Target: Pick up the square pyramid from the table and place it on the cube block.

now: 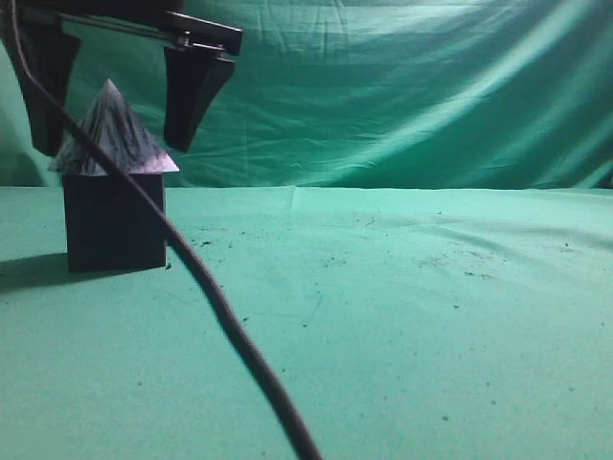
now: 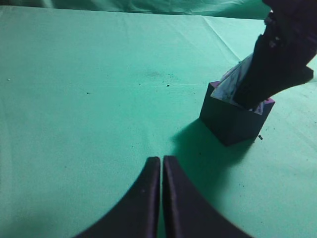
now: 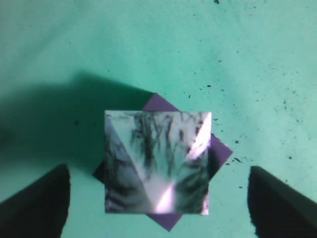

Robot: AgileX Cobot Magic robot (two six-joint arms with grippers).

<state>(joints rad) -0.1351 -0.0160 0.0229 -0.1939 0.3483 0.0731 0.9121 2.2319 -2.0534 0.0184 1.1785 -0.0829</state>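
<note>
Task basically done: square pyramid [image 1: 113, 134] sits on top of cube block [image 1: 115, 220], apex up, long axis vertical, base twisted approx 45° vs cube top so corners overhang. Right gripper [image 3: 158, 208] spread wide around pyramid, fingers clear, not touching. Left gripper [image 2: 161, 171] pinched closed, empty, off to the side, away from cube. Left: retract only.

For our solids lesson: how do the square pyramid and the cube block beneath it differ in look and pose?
The square pyramid is pale with dark marbled streaks; the cube block is plain and very dark. The pyramid tapers to a point; the cube is flat-topped. The pyramid sits on the cube, which rests on the table. From above, the pyramid's base is turned relative to the cube's top. Both bases look similar in width.
</note>
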